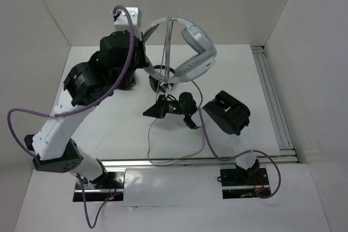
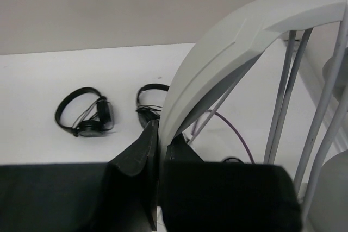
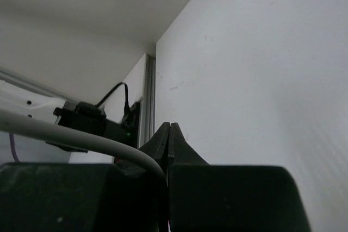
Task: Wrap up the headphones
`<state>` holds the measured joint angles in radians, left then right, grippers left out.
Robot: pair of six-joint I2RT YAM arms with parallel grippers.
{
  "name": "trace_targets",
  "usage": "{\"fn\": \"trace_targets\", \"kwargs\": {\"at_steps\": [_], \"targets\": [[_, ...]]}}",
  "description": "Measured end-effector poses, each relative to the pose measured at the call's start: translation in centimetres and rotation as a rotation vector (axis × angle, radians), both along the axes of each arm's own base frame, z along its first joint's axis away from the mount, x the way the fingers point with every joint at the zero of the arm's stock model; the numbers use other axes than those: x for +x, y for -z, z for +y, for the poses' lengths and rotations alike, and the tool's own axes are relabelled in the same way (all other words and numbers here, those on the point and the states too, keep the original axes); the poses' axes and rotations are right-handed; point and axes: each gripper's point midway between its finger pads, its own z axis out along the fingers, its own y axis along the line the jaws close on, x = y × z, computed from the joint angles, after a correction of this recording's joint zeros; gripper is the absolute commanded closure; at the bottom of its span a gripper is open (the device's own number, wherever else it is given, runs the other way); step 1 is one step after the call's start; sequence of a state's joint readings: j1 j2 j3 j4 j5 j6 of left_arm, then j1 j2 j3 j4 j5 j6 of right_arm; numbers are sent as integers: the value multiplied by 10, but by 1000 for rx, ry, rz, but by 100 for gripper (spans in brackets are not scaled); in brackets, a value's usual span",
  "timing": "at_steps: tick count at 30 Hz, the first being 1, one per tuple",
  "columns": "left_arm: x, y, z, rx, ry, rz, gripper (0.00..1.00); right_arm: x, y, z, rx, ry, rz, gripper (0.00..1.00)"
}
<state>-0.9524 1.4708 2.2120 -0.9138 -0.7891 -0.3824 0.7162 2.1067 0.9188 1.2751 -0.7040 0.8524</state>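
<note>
Plain white desk (image 1: 109, 129), white walls (image 1: 217, 4). Got the headphones (image 1: 196, 47) hoisted up off the desk, headband (image 2: 228, 42) clamped tight in the left hand (image 2: 162, 134). Lower down, right hand (image 3: 169, 129) squeezed fully shut, grey cable (image 3: 81, 139) right against it (gripped or not, can't tell).

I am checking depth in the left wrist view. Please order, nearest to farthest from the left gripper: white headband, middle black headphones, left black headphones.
1. White headband: clamped in the left gripper, rising to the upper right.
2. Middle black headphones: on the table, centre, just past the gripper.
3. Left black headphones: on the table, farther left.
</note>
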Motion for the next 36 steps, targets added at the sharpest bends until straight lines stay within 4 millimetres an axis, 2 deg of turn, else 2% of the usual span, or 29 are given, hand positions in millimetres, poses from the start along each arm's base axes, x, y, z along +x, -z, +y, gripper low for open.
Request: {"fn": "trace_targets", "kwargs": {"at_steps": [3,6,8,9,10,12,16,17,19,20,23,26,29,32,36], "targets": [[30,15,17,34,-107,43,100,-26,22,0,-33,-20,54,100],[56,42,42,77,-210,111,100,-69,43,-6,-95,-45,83,100],[69,66,58,100,-274,163,100,-102,42,-10,-118,-86,58,100],[74,75,64,106,-299,181,100,-120,35,-10,-117,-116,25,100],[79,84,70,106,-327,199,100,-134,21,-9,-99,-142,-20,100],[86,101,80,107,-376,225,100,-158,-19,-3,-24,-194,-162,100],[100,144,98,108,-455,296,100,-206,-120,6,125,-307,-467,100],[101,155,103,122,-469,321,100,-210,-139,8,144,-304,-526,100],[96,183,114,170,-487,391,100,-208,-169,13,110,-240,-613,100],[93,193,117,187,-485,421,100,-202,-177,11,72,-191,-641,100],[81,224,129,218,-476,505,100,-191,-177,2,-95,-92,-712,100],[71,238,144,228,-495,541,100,-170,-179,-7,-300,6,-790,100],[66,243,149,230,-480,539,100,-139,-193,-26,-503,157,-882,100],[58,251,142,235,-400,546,100,-103,-210,-56,-692,346,-990,100],[41,277,128,275,-294,575,100,-64,-216,-99,-954,526,-1149,100]]}}
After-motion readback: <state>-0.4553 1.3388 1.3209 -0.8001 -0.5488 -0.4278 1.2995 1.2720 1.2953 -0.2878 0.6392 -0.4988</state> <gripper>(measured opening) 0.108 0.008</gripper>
